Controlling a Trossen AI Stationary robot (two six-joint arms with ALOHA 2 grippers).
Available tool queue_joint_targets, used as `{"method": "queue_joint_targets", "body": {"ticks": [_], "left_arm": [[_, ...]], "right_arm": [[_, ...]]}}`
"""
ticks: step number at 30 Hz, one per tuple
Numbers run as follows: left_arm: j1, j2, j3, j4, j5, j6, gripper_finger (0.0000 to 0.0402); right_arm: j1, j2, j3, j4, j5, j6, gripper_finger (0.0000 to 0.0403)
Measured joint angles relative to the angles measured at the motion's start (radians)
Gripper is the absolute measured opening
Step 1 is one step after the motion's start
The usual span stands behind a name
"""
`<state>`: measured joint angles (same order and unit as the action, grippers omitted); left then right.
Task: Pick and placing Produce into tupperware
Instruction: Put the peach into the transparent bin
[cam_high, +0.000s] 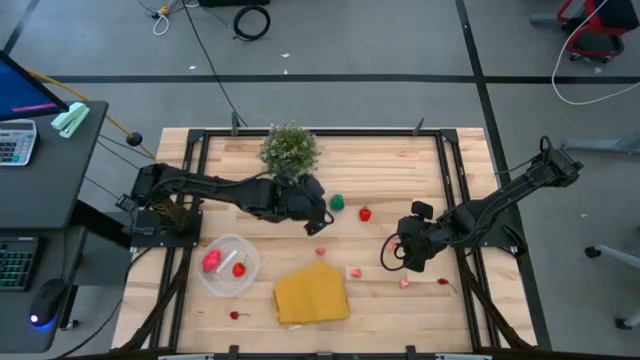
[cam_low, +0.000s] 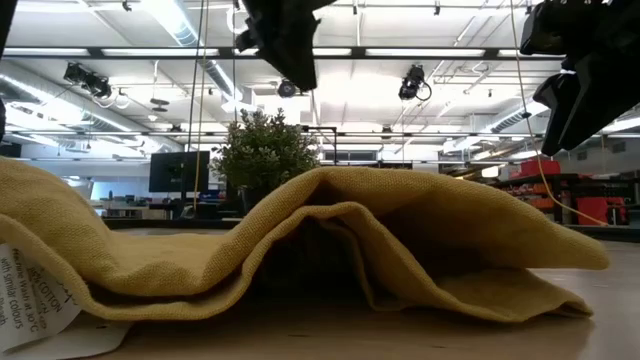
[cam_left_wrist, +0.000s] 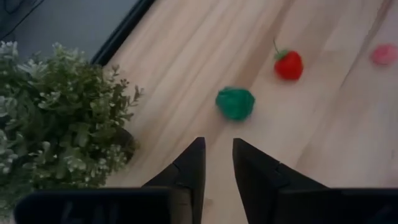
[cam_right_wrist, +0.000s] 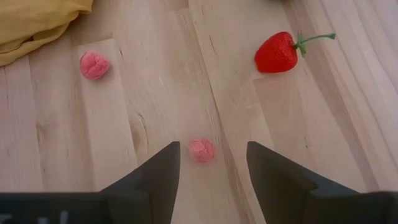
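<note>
Sorting is under way but far from finished. Two pieces of produce, a pink one (cam_high: 211, 262) and a red one (cam_high: 239, 268), are already seen inside the round clear tupperware (cam_high: 222, 285), which sits toward the tabletop's (cam_high: 400, 160) front-left corner, just beside the folded yellow cloth (cam_high: 311, 295).

Left outside are a green piece (cam_high: 338, 202) and a red strawberry (cam_high: 365, 213) near the tabletop's middle, a small red piece (cam_high: 321, 252) just behind the cloth, a pink piece (cam_high: 355, 272) beside the cloth, another pink piece (cam_high: 404, 282) and a stemmed strawberry (cam_high: 442, 282) toward the front-right, and a small red piece (cam_high: 235, 316) at the front edge near the container.

The left gripper (cam_left_wrist: 217, 158) is held beside the potted plant (cam_high: 290, 150), aimed at the green piece, its fingers narrowly parted and holding nothing. The right gripper (cam_right_wrist: 211, 165) is poised over the small pink piece, its fingers spread on either side, nothing gripped.
</note>
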<state>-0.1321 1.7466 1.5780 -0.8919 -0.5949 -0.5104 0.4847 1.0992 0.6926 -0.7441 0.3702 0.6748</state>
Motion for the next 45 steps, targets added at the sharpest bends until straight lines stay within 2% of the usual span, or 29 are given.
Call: {"method": "queue_joint_targets", "body": {"ticks": [6,9,16,21,31,38,45], "left_arm": [[-0.013,0.000,0.000,0.028,0.001,-0.074,0.0068],[-0.029,0.000,0.000,0.025,0.001,-0.036,0.0067],[-0.086,0.000,0.000,0.026,0.004,-0.020,0.0090],[-0.115,0.000,0.000,0.026,0.004,-0.020,0.0105],[-0.148,0.000,0.000,0.026,0.002,-0.026,0.0094],[-0.154,0.000,0.000,0.026,0.002,-0.026,0.0091],[-0.154,0.000,0.000,0.026,0.002,-0.027,0.0090]], "right_arm": [[0.000,0.000,0.000,0.001,0.000,-0.022,0.0193],[0.000,0.000,0.000,0.001,-0.002,-0.027,0.0194],[0.000,0.000,0.000,0.061,-0.027,-0.149,0.0200],[0.000,0.018,0.000,0.133,-0.054,-0.156,0.0212],[-0.045,0.227,0.000,0.142,-0.055,-0.110,0.0213],[-0.072,0.352,0.000,0.142,-0.098,-0.065,0.0213],[-0.097,0.418,0.000,0.143,-0.119,-0.039,0.0213]]}}
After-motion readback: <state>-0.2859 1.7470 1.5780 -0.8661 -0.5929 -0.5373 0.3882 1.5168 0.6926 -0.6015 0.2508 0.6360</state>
